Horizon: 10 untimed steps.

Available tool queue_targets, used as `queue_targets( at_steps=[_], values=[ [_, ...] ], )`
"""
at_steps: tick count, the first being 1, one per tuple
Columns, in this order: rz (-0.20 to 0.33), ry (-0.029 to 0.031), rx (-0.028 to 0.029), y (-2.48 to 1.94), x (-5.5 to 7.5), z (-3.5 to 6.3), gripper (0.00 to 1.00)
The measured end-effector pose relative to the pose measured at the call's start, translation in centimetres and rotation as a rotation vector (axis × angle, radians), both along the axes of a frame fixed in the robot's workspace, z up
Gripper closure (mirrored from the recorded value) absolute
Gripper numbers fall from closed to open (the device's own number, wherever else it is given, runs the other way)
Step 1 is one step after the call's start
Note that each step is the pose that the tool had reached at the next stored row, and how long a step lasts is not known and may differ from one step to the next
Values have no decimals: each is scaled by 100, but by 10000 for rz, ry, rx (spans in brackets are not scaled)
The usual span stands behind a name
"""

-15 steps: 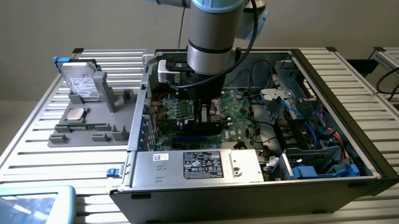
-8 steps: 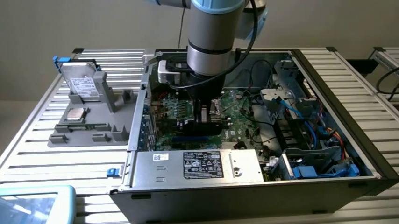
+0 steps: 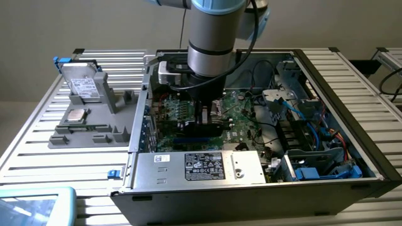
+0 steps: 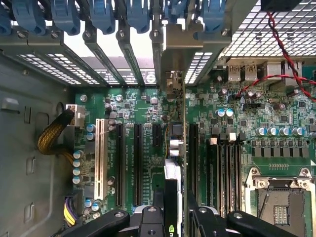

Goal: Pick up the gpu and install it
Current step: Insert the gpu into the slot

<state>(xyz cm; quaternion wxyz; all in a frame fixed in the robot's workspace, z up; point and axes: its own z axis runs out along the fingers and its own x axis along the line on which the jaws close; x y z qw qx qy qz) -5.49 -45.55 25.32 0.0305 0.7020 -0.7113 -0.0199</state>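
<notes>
I see my black pincer pinching the thin black-and-green gpu card edge-on, card upright over the green motherboard slots, inside the open grey computer case, on the slatted table

"DELL" can be read on the motherboard, but the black label on the power supply and the white label on the hard drive are illegible.

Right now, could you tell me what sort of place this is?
Probably a robotic PC-assembly bench: an opened computer case lies on a slatted metal table, a grey fixture holds a hard drive, and the gripper holds the gpu over the motherboard.
</notes>
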Motion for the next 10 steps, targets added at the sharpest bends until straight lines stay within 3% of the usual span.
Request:
queue_targets(
  at_steps=[10],
  values=[
    [3,7,-24,3,-10,-9,73]
  ],
)
